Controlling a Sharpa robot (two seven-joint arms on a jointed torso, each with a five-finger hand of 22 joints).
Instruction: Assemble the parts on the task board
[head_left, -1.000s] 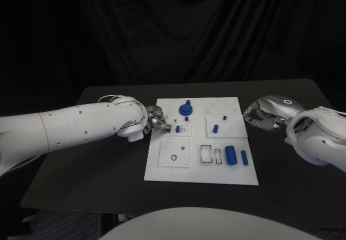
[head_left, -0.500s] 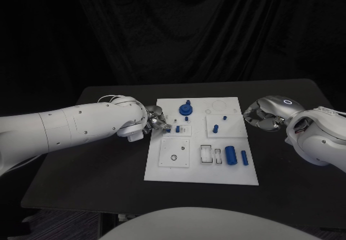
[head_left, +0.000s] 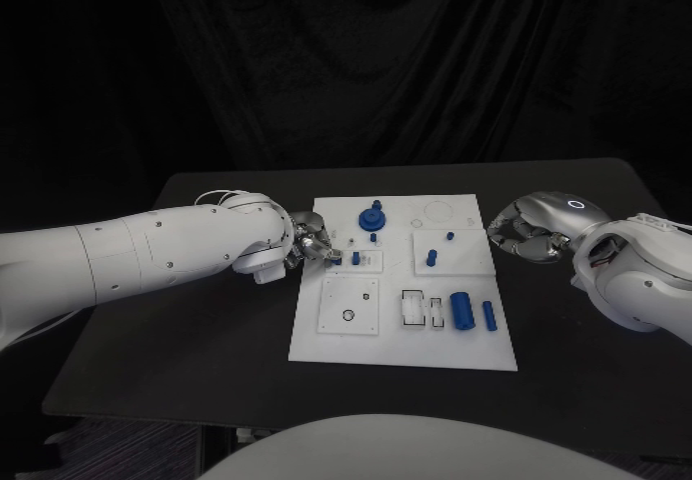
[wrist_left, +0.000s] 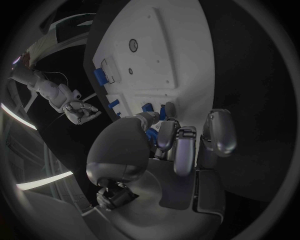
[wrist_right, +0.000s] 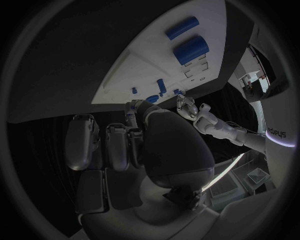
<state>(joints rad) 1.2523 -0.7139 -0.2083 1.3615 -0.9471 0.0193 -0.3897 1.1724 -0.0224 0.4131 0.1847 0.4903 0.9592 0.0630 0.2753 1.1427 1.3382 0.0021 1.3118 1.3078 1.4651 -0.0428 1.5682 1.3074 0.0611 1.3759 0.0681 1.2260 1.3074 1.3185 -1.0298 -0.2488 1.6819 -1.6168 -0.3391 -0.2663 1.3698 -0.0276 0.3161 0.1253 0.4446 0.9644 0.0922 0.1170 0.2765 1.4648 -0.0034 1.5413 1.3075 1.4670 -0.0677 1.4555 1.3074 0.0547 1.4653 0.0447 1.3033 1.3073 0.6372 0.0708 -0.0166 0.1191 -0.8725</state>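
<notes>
While left hand (head_left: 312, 246) sits at task board (head_left: 335, 344) left edge, fingers curled round small blue peg (wrist_left: 151, 134), socket plate just beside; right hand (head_left: 525, 236) closed, empty, off board's right edge.

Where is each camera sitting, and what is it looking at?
Head view: on the robot's head, looking down at the black table and white rectangular task board; both white arms show.
Left wrist view: behind the left hand, facing the board.
Right wrist view: behind the right hand, facing the board's edge.
All three share the board's big blue cylinder.
</notes>
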